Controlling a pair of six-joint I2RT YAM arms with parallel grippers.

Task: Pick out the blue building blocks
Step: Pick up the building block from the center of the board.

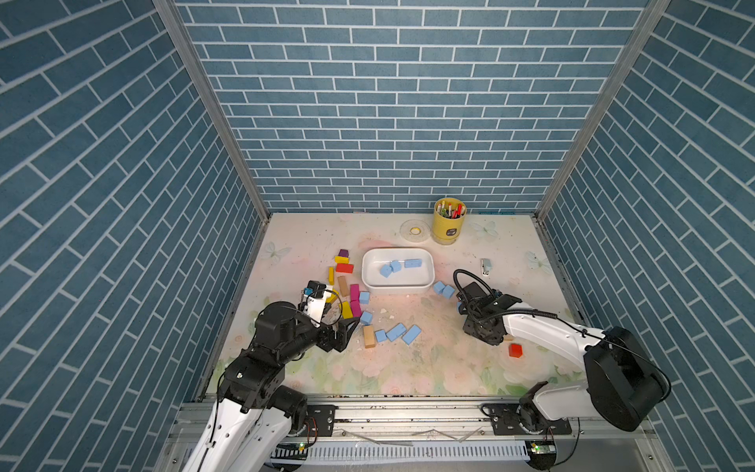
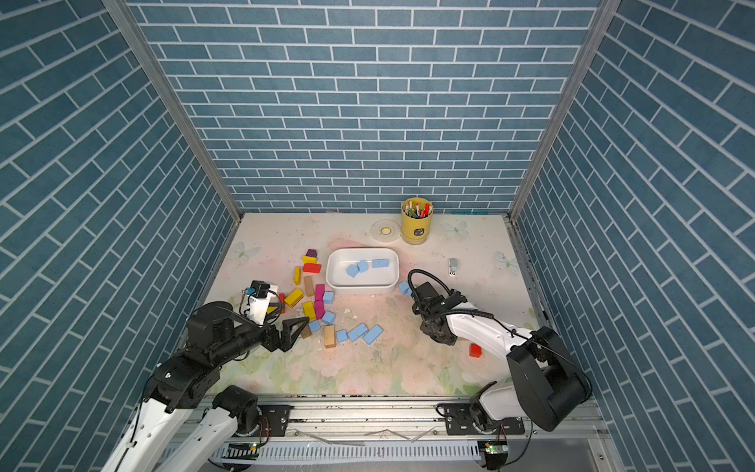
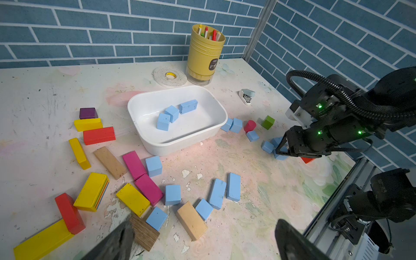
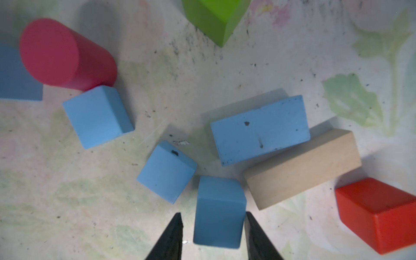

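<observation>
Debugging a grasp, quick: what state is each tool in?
Left tool: open, empty.
Right tool: open, straddling a blue cube, not yet clamped.

Matte sky-blue blocks (image 3: 154,166), a white plastic tub (image 3: 184,140) and a yellow pen cup (image 3: 203,56) sit against a pale floral-printed table (image 3: 45,94) and blue brick-patterned walls (image 3: 90,33).

free: front table (image 1: 408,367) | obstacle: tan block (image 4: 301,168) beside blue cube (image 4: 219,211)
</observation>
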